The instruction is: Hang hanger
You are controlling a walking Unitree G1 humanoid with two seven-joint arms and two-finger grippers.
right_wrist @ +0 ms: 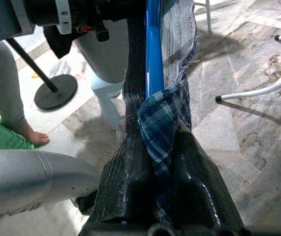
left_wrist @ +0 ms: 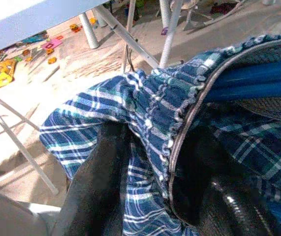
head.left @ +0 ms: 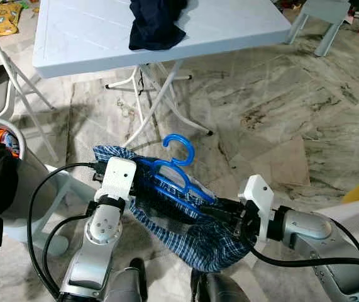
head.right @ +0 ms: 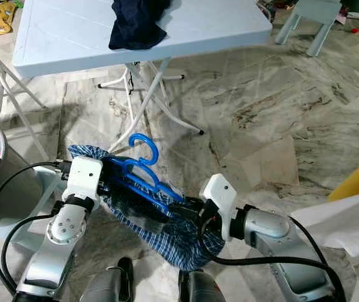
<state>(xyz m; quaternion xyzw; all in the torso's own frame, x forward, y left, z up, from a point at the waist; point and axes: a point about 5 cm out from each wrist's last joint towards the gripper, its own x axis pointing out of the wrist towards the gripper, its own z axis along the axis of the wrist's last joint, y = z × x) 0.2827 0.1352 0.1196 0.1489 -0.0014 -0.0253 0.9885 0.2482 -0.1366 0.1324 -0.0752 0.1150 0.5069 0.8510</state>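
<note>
Both sets of jaws are clamped on the plaid shorts [head.left: 195, 236]: left gripper [left_wrist: 145, 196] on the elastic waistband at nine o'clock, right gripper [right_wrist: 162, 196] at three. Keep the soft, limp cloth taut so the rigid blue plastic hanger [head.left: 178, 171], threaded through with hook at twelve, stays seated

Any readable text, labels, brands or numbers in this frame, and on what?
None can be read.
Yellow printed item on the floor beyond the folding table: printing too small and blurred.
Blue hanger, plaid garment, both claws' housings: no markings visible.
</note>
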